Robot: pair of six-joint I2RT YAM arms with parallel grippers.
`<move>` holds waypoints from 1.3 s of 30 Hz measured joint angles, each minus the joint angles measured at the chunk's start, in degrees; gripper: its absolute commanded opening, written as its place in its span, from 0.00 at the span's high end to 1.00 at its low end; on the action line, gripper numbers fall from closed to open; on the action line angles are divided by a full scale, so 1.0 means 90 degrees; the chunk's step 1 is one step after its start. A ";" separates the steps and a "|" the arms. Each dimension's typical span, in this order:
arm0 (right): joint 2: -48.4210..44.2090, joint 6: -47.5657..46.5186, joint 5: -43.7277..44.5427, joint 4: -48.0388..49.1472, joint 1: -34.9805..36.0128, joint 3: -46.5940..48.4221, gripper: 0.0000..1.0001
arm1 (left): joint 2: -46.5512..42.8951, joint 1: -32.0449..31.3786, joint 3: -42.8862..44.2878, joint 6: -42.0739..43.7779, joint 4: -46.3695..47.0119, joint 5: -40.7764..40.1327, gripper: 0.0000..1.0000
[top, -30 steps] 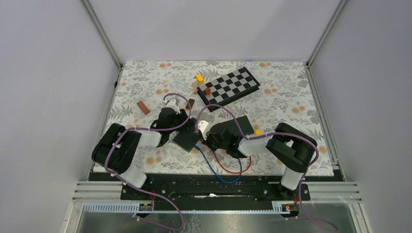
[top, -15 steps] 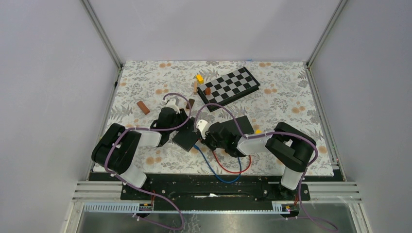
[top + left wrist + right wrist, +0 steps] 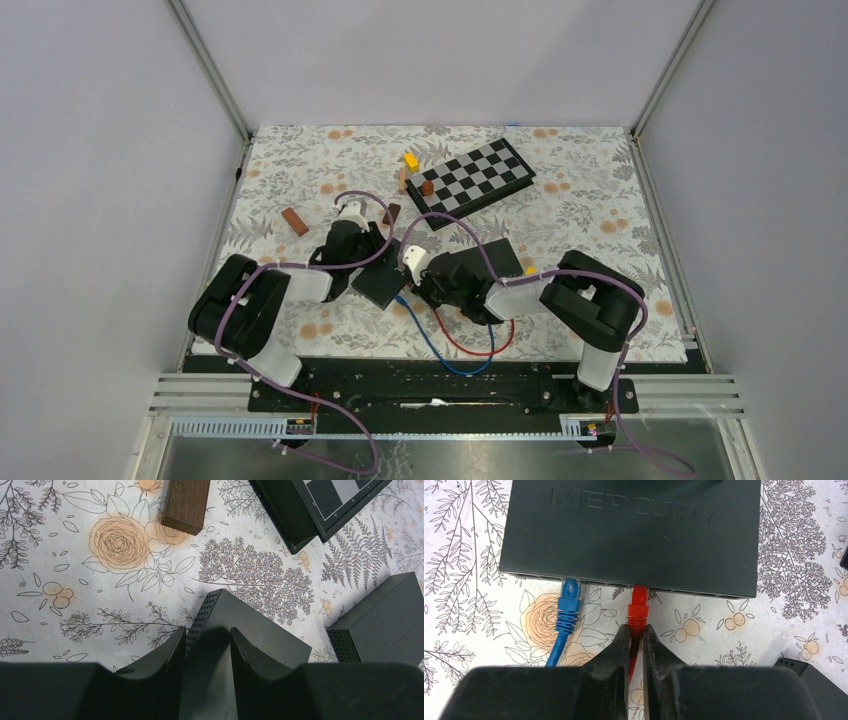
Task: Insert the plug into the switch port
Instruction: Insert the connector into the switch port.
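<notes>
At the front edge of the black Mercury switch (image 3: 629, 530), two plugs stick out side by side. The blue plug (image 3: 569, 602) is on one side and the red plug (image 3: 639, 605) sits near it, well apart from it. The right fingers (image 3: 628, 636) are almost closed and pinch the red plug at its back end, where the red cable (image 3: 470, 345) starts.

Over the last second, seen from the top, the right arm moves a little closer to the switch. It carries the plug along, and the loop of red cable on the table (image 3: 469, 580) slides in with it. Now the nose of the red plug reaches into a port. I think the push is nearly done, or done. I cannot see a click, so I cannot say the plug is locked in.

The left fingers (image 3: 175, 647) change too, because they come closer together. They are about a third open, with one on each side of a corner of the switch, by its wall of tiny holes. I cannot tell if they press on it yet. My guess is that they are there to stop the switch sliding away while the plug goes in (a push from one side needs a hold on the other).

A second black box (image 3: 385, 620), a brown wooden block (image 3: 186, 500) and the chessboard (image 3: 470, 180) lie farther back. None of them has moved.

If the plug is in all the way, what is left is for the right fingers to let go.
</notes>
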 measured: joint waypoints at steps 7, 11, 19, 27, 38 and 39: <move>-0.0119 0.0005 -0.0010 -0.0362 0.0000 0.0126 1.00 | -0.0005 -0.0002 0.0000 -0.0007 0.0029 0.0000 0.64; -0.0126 0.0012 -0.0012 -0.0476 0.0000 0.0175 1.00 | -0.0005 -0.0024 0.0000 -0.0002 0.0036 -0.0002 0.64; -0.0053 0.0053 -0.0002 -0.0437 0.0000 0.0175 1.00 | -0.0005 -0.0027 0.0000 -0.0002 0.0036 -0.0002 0.64; 0.0056 0.0075 -0.0002 -0.0231 0.0000 0.0175 1.00 | -0.0002 -0.0027 0.0000 0.0039 0.0041 -0.0119 0.64; -0.0041 0.0083 -0.0022 -0.0355 0.0000 0.0211 1.00 | -0.0002 -0.0036 0.0024 0.0039 0.0017 -0.0141 0.63; -0.0041 0.0092 -0.0022 -0.0355 0.0000 0.0211 1.00 | -0.0002 -0.0036 0.0027 0.0039 0.0015 -0.0141 0.63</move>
